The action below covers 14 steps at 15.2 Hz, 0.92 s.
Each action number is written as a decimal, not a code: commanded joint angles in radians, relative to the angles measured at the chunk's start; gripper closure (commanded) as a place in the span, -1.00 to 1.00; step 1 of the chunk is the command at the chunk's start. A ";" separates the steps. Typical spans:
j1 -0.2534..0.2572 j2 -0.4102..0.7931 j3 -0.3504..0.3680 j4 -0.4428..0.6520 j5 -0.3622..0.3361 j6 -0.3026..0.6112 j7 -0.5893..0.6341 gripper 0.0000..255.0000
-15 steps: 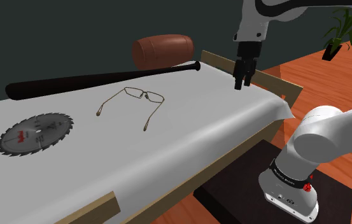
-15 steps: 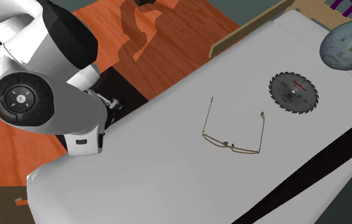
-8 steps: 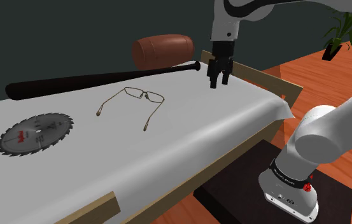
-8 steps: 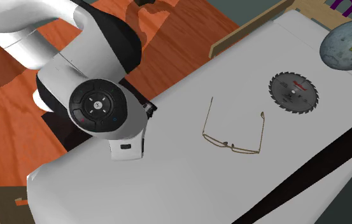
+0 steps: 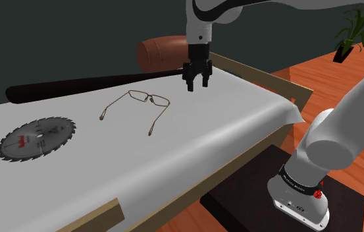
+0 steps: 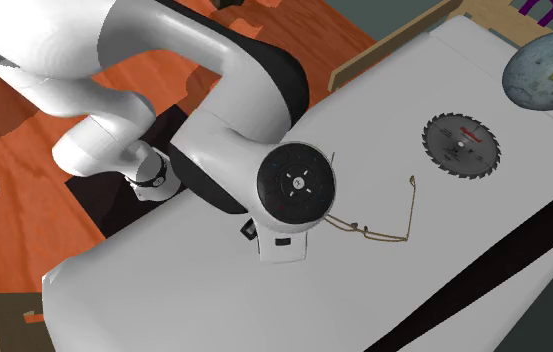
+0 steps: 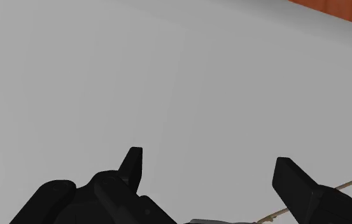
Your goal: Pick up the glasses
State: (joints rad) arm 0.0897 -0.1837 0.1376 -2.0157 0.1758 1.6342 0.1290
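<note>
Over the white sheet (image 5: 239, 125), near its far edge, holding the gripper (image 5: 197, 84) open above it, fingers (image 7: 134, 162) standing wide apart and clasping nothing. Finding the glasses (image 5: 149, 99) lying flat on the sheet, unfolded, near the gripper toward the shoulder view's left, apart from it. Seeing a dark baseball bat (image 5: 88, 84) lying just behind, a brown barrel (image 5: 167, 51) beyond, a saw blade (image 5: 35, 137) resting well apart at the left.

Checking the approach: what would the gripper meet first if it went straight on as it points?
Probably the bare white tabletop, though depth is unclear: the gripper has its fingers open over it, with the glasses off beside one finger.
</note>
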 commanded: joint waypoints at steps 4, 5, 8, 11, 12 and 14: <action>0.026 0.188 0.040 0.178 -0.029 0.011 0.076 -1.00; 0.032 0.229 0.046 0.223 -0.038 0.008 0.092 -1.00; 0.055 0.357 0.061 0.368 -0.066 -0.012 0.138 -1.00; 0.084 0.494 0.071 0.537 -0.099 -0.049 0.181 -1.00; 0.096 0.542 0.073 0.601 -0.110 -0.065 0.195 -1.00; 0.122 0.647 0.074 0.745 -0.133 -0.108 0.220 -1.00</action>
State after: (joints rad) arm 0.1958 0.4015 0.2098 -1.3538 0.0561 1.5483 0.3320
